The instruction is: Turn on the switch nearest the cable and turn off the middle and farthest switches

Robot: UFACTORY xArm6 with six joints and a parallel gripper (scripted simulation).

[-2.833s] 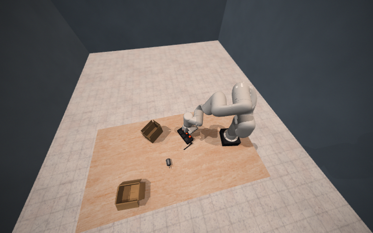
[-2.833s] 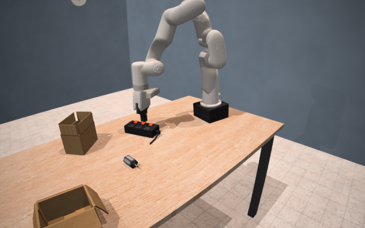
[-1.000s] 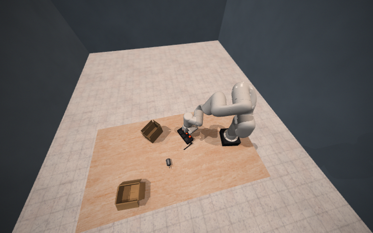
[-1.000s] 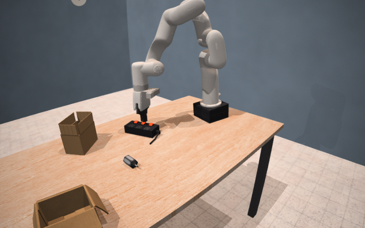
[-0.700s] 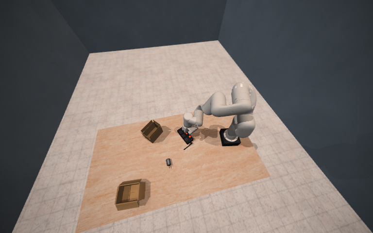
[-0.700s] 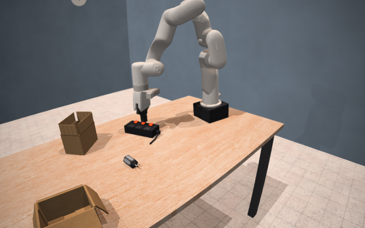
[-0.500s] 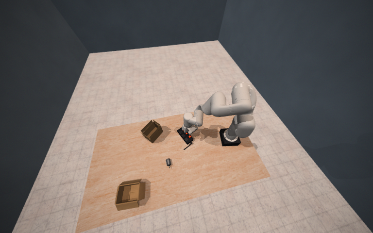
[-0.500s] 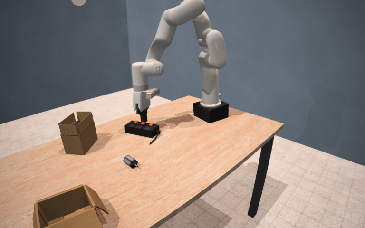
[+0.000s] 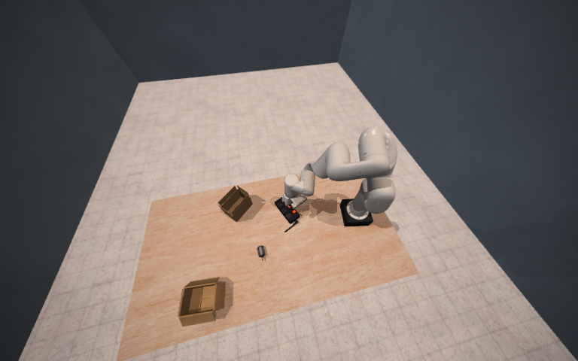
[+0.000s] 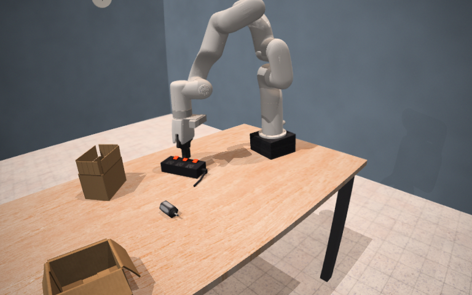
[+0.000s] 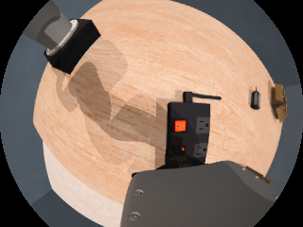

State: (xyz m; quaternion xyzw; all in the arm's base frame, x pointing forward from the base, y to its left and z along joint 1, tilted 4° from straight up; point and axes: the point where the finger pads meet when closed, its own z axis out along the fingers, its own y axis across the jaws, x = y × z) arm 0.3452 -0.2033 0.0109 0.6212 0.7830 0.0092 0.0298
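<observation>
Fingers of our white arm's dark gripper (image 10: 186,153) are pressed together on nothing, tips down at the black three-switch power strip (image 10: 183,166).

We see the strip lying right way up on the light wooden table (image 10: 264,194), orange switches on top, its black cable (image 10: 198,180) pointing away from the tall open cardboard box (image 10: 101,173). Our gripper stands over the middle of the switch row; whether it touches, we cannot tell. A small dark cylinder (image 10: 168,208) lies well apart.

A wooden table (image 10: 278,194) carries a black power strip (image 10: 182,166), two cardboard boxes, far-left (image 10: 101,174) and near-left (image 10: 83,275), a small motor (image 10: 168,208) and the arm's base (image 10: 275,147).
</observation>
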